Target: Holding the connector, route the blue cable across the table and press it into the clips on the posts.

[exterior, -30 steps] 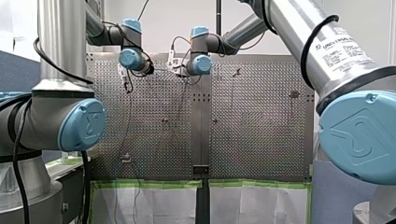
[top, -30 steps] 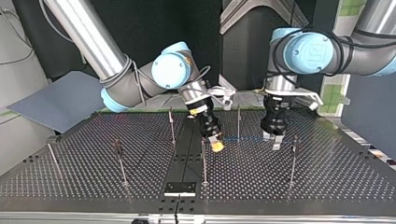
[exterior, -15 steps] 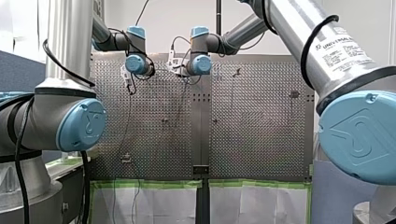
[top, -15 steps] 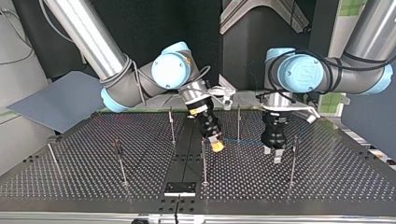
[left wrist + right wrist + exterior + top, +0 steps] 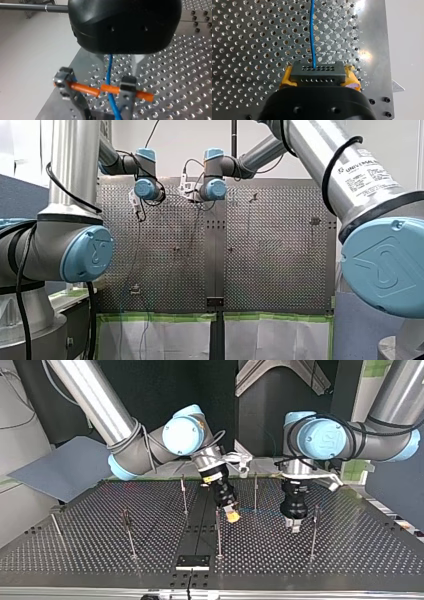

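Note:
My right gripper is shut on the black connector, its yellow pads on either side. The blue cable leaves the connector and runs ahead over the perforated table. In the top view my right gripper hangs near the middle, and the blue cable stretches low towards my left gripper. In the left wrist view my left gripper straddles the blue cable. Its metal fingers stand apart, an orange rod on each points towards the other, and nothing is clamped.
Thin upright posts stand around the grippers: one behind the cable, one under my right gripper, one beside my left gripper, others further off. A black plate sits at the near edge. A grey sheet lies off the table.
My left arm has swung in and brought its gripper down and towards the top view's near side, over the cable. My right gripper holds the connector in the same place.

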Controlling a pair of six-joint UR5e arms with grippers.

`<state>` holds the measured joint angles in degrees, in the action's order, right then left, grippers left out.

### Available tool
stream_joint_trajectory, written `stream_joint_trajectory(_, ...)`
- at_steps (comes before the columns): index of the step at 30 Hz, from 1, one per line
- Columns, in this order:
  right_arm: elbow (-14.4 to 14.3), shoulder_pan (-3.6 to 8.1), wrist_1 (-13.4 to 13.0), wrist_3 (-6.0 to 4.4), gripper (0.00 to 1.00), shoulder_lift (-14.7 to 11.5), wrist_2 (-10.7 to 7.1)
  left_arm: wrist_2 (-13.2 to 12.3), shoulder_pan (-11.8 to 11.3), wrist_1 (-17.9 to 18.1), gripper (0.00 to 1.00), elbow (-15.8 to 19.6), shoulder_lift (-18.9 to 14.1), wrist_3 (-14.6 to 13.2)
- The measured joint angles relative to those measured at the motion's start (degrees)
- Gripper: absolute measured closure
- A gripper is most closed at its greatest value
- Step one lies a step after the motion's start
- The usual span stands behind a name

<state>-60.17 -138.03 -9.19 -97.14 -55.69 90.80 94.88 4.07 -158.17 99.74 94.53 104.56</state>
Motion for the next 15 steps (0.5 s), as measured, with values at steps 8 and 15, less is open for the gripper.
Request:
stream_joint_trajectory(8,-0.04,-0.10,0.21,0.00,1.00,0.00,0.03,2.03,0.20,-1.11,0.98,1.02,-0.02,-0.03)
stream_joint_trajectory(15,-0.11,-0.30,0.87,-0.01,1.00,0.00,0.08,2.33,0.64,-0.97,0.98,3.14,-0.02,-0.21)
